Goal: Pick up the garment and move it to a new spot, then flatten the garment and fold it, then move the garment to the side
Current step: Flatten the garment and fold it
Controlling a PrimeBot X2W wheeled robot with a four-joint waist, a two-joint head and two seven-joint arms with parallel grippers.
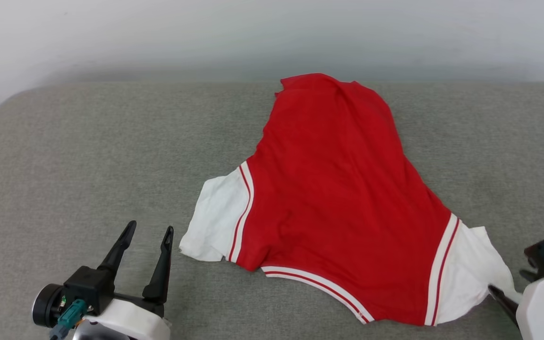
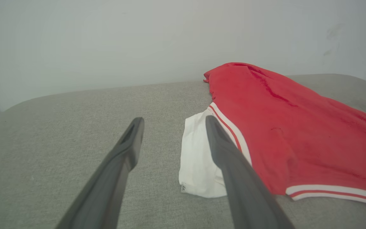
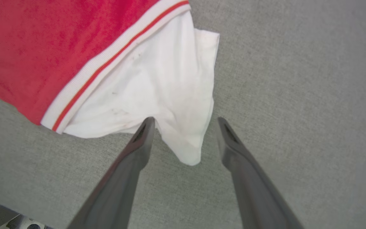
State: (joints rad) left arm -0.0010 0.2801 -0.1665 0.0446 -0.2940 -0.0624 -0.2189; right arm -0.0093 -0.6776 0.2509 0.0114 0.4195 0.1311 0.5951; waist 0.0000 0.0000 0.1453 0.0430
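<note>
On the grey padded surface (image 1: 88, 141), head view: the garment (image 1: 338, 203) lies spread with its plain red side up and white sleeves showing at both near corners. My left gripper (image 1: 151, 226) sits just beside its left corner, released and empty. Left wrist view: my fingers (image 2: 122, 149) stand apart, and one crosses the white corner in the picture; contact cannot be told. Right wrist view: my right gripper (image 3: 185, 120) is released, its tips straddling the right white corner.
</note>
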